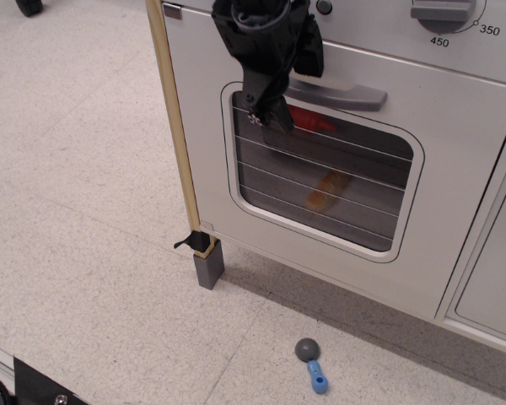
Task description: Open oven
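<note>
The white toy oven (455,169) fills the upper right of the view. Its door is shut, and its rounded window (337,181) has wire lines across it. A red and an orange item show behind the window. The grey bar handle (346,93) runs along the top of the door. The grey panel above carries a numbered dial (443,13). My black gripper (288,80) is at the handle's left end and open. One finger (268,108) hangs below the bar in front of the window, and the other (310,46) is above the bar. The bar's left end lies between them.
A wooden strip (175,126) edges the oven's left side and ends on a grey foot (209,263). A small blue-and-grey toy (312,364) lies on the speckled floor (84,211) in front. A plain white cabinet door (499,278) adjoins the oven at the right.
</note>
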